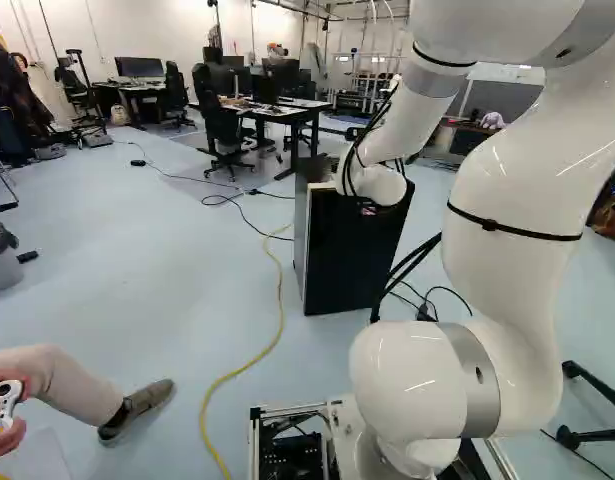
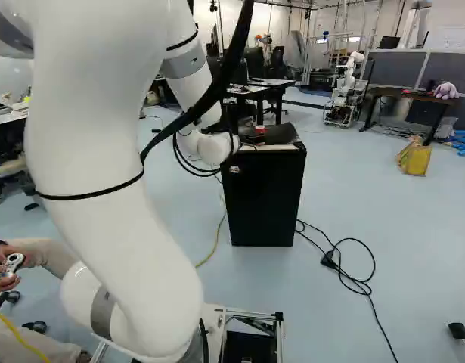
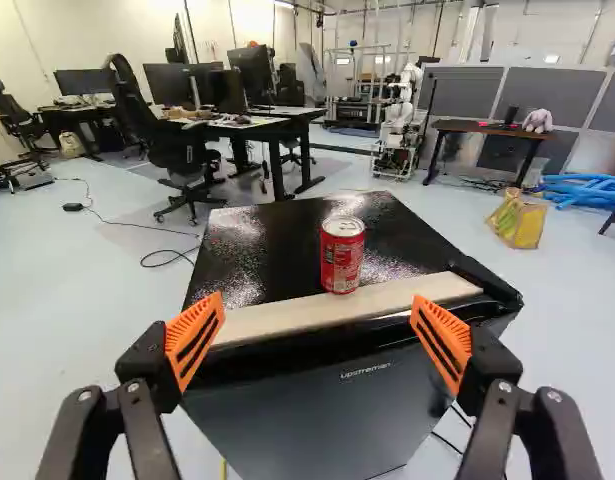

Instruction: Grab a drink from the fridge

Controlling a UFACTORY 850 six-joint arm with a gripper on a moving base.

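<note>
**Me:** Fingers (image 3: 199, 340) right up in the lens, orange pads on both, standing wide apart.

**Reply:** Cool, so where's the drink?

**Me:** Red can (image 3: 342, 258), silver lid, upright on top of the fridge (image 3: 367, 400). It's by the pale strip (image 3: 277, 318) along the front edge, ahead of my fingers and lined up with the gap between them.

**Reply:** Touching the fridge at all?

**Me:** Honestly can't tell. In the wrist view they overlap its front edge, one on each side, but that angle hides any gap, and my own wrist covers a lot in the base views.

**Reply:** And the arm?

**Me:** Arm (image 1: 507, 230) is reaching out to the fridge, white and bulky, black cables hanging off the wrist end.

**Reply:** What else is around?

**Me:** Yellow cable (image 1: 281, 290) on the floor left of the fridge in the left base view, black cord (image 2: 373, 261) looped on the other side in the right base view. Past the fridge: office chair (image 3: 177, 150), another robot (image 3: 397, 120), a desk (image 3: 467, 126) with a plush toy (image 3: 538, 121) on it, and a yellow bag (image 3: 528, 226) on the floor.
</note>
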